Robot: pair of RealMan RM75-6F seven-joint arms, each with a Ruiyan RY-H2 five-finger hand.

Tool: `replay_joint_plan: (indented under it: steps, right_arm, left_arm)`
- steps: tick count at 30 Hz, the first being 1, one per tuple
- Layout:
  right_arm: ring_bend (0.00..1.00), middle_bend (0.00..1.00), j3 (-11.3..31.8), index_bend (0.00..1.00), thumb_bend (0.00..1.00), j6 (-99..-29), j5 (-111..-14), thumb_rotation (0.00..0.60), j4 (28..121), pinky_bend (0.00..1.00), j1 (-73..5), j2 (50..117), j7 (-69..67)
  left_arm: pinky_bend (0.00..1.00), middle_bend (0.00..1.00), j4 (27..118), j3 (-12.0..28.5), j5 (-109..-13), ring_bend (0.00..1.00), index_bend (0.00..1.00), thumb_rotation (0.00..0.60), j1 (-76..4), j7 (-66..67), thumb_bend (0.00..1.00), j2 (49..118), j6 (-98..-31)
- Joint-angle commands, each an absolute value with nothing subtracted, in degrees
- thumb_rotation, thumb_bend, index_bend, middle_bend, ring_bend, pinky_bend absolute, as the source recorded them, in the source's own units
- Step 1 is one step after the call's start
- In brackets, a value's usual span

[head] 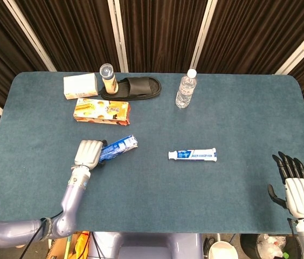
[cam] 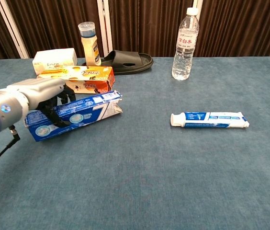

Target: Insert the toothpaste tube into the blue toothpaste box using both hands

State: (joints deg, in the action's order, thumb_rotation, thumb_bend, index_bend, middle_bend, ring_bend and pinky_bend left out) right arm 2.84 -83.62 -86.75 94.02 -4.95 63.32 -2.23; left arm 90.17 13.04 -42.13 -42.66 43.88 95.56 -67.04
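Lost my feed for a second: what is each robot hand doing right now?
Left robot hand: gripping the blue toothpaste box.
Right robot hand: open, holding nothing; the toothpaste tube lies untouched on the table.

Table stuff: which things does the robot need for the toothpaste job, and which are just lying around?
Needed: blue toothpaste box, held by the left hand; toothpaste tube; right hand.

Just lying around: water bottle, black slipper, orange box, white box, small jar.

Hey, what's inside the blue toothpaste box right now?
Nothing visible: the blue toothpaste box shows only its open flaps; its interior is hidden. The toothpaste tube lies outside on the table.
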Motion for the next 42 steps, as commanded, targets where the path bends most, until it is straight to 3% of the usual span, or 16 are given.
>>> replay_joint_plan:
  steps: [1,8,17,25,32,42]
  right_arm:
    - [0.00,0.00,2.8,0.00,0.43,-83.4,-86.6,0.600,94.1,0.00,-5.0,63.2,-2.2]
    - [0.00,0.00,3.0,0.00,0.43,-82.9,-86.5,0.600,95.4,0.00,-5.4,62.8,-1.1]
    - [0.00,0.00,3.4,0.00,0.43,-76.8,-83.7,0.600,100.7,0.00,-8.3,62.2,4.2]
    - [0.00,0.00,7.0,0.00,0.43,-67.5,-75.5,0.600,105.9,0.00,-15.1,63.6,13.3]
    - [0.00,0.02,11.2,0.00,0.43,-61.0,-64.8,0.600,106.5,0.00,-22.6,69.5,22.3]
    - [0.00,0.03,13.7,0.04,0.42,-58.1,-50.4,0.600,101.8,0.00,-31.2,79.3,32.7]
  left_arm:
    - [0.56,0.55,92.9,10.5,-47.5,0.53,0.44,0.600,-41.0,42.1,0.40,91.3,-67.9]
    - [0.55,0.55,96.7,6.1,-63.2,0.53,0.44,0.600,-37.4,34.7,0.40,80.4,-71.2]
    - [0.54,0.55,97.6,4.2,-80.1,0.53,0.44,0.600,-31.7,12.0,0.40,69.6,-78.5]
    - [0.54,0.55,93.5,4.4,-85.8,0.53,0.44,0.600,-29.1,-0.3,0.40,67.9,-83.4]
    - [0.54,0.55,91.9,5.2,-87.9,0.53,0.44,0.600,-28.8,-5.1,0.40,67.4,-84.6]
    - [0.54,0.55,90.5,5.7,-87.7,0.53,0.44,0.600,-28.2,-7.8,0.40,67.4,-83.6]
